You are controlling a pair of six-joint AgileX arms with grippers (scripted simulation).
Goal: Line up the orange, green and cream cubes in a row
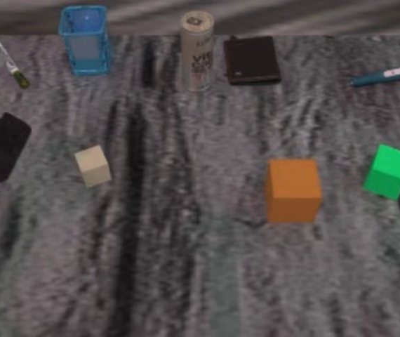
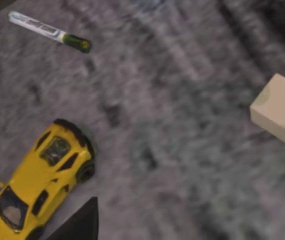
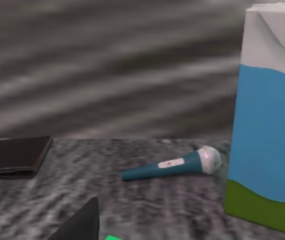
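Our left gripper (image 1: 0, 147) sits at the table's left edge, near the cream cube (image 1: 92, 166); we cannot tell how far its claw is open, and nothing seems to be held. The orange cube (image 1: 293, 190) lies right of centre, with the green cube (image 1: 389, 170) near it by the right edge. All three stand apart. Our right arm is out of the top view.
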